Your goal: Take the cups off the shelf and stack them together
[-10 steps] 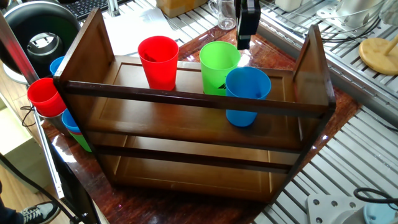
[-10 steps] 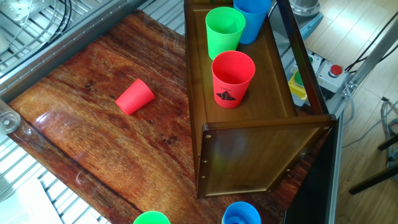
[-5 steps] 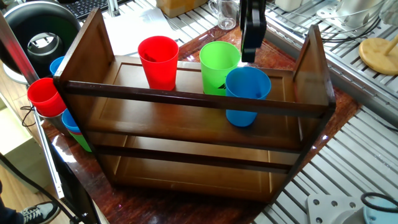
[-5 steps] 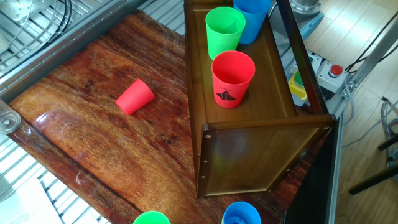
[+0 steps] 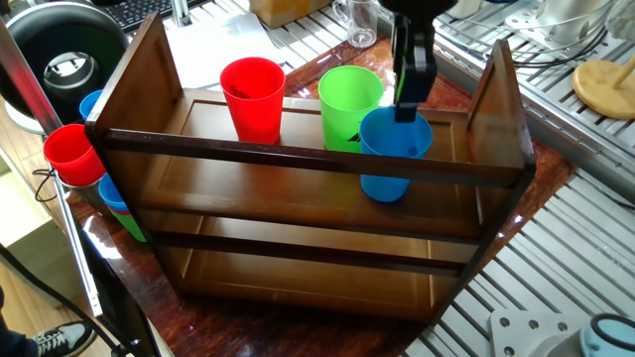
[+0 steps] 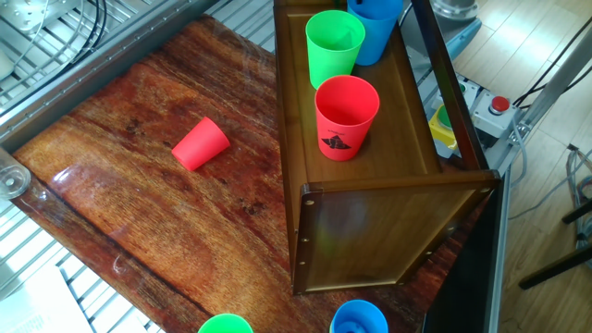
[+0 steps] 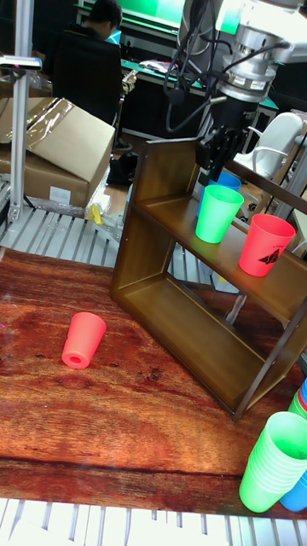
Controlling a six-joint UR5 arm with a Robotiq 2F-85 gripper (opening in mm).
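The dark brown shelf (image 5: 298,159) carries three upright cups on its top tier: a red cup (image 5: 253,97), a green cup (image 5: 347,99) and a blue cup (image 5: 395,154). From the other side the red cup (image 6: 347,113) shows a black mark. A second red cup (image 6: 201,143) lies on its side on the table, away from the shelf. My gripper (image 5: 409,107) hangs right at the blue cup's far rim. In the tall view the gripper (image 7: 215,160) is open just above the blue cup (image 7: 227,180), holding nothing.
Separate stacks of nested red, blue and green cups (image 5: 94,178) stand beside the shelf's left end; they show in the tall view. Metal racks with glassware (image 5: 357,25) and a round wooden lid (image 5: 607,87) lie behind the shelf.
The gripper has moved right and down, from above the green cup's far side to the blue cup's rim. The cups have not moved.
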